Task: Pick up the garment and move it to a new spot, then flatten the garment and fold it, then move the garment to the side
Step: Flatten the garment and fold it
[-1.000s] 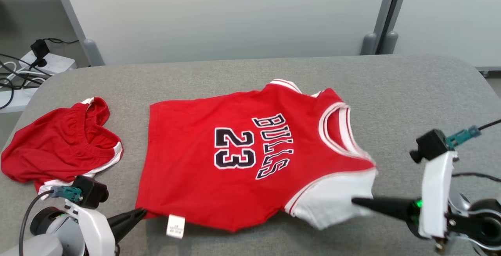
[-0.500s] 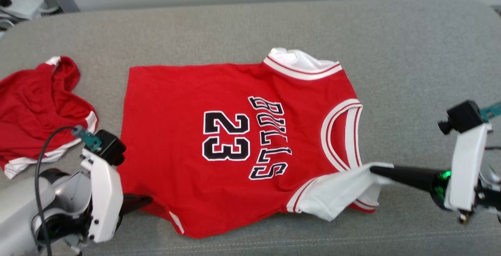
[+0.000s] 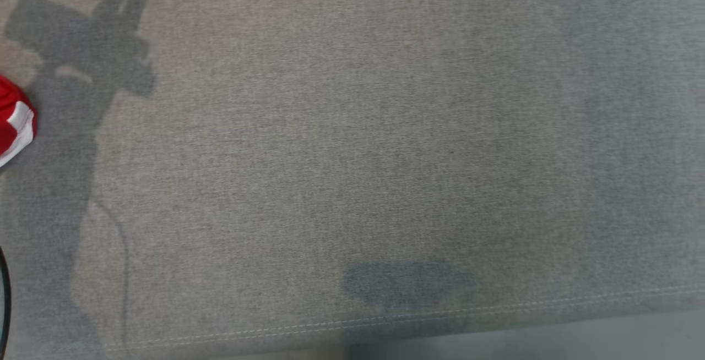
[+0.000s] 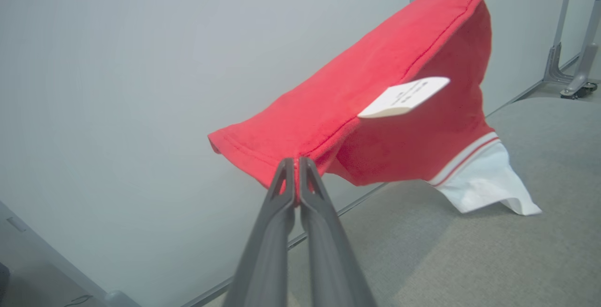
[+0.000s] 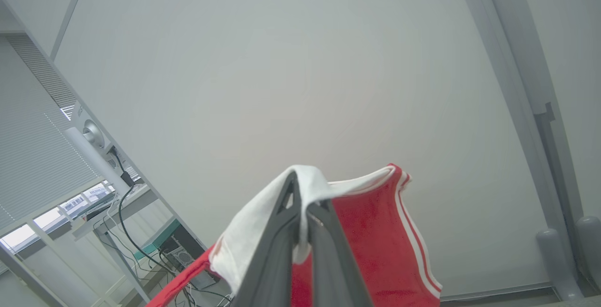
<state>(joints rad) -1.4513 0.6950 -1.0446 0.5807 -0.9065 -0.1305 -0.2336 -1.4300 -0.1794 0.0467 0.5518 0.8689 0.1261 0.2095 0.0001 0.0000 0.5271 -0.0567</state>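
my left gripper (image 4: 296,178) is clamped on the garment (image 4: 366,81) by its red hem, my right gripper (image 5: 300,201) clamped on its white sleeve.

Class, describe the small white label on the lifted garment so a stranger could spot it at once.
Above the grey table hangs the red jersey, pinched at its hem by the left claw. Along the seam from that grip a small label sticks out. Unlike the white sleeve lower down, it is a flat, printed rectangle.
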